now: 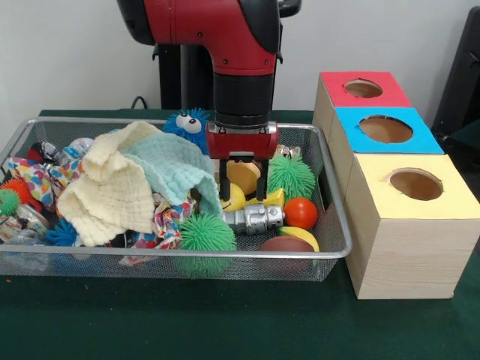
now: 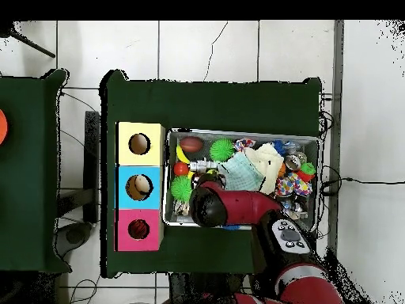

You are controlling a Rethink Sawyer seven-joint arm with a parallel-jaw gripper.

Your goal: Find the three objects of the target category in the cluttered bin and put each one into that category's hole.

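Nearest the camera, a spiky green ball (image 1: 206, 232) and a brown ball (image 1: 286, 244) lay against the mesh bin's (image 1: 339, 247) front wall. Behind them, the gripper (image 1: 241, 187) hung with fingers spread, empty, over a silver toy (image 1: 255, 218). Beyond sat a fuzzy blue toy (image 1: 187, 124).

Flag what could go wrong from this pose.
The pincer hangs open over a tight cluster: a tan disc, a green spiky ball and a silver toy. It may catch two things, or a round one may slip. The cloths hide much of the bin, so targets could be missed.
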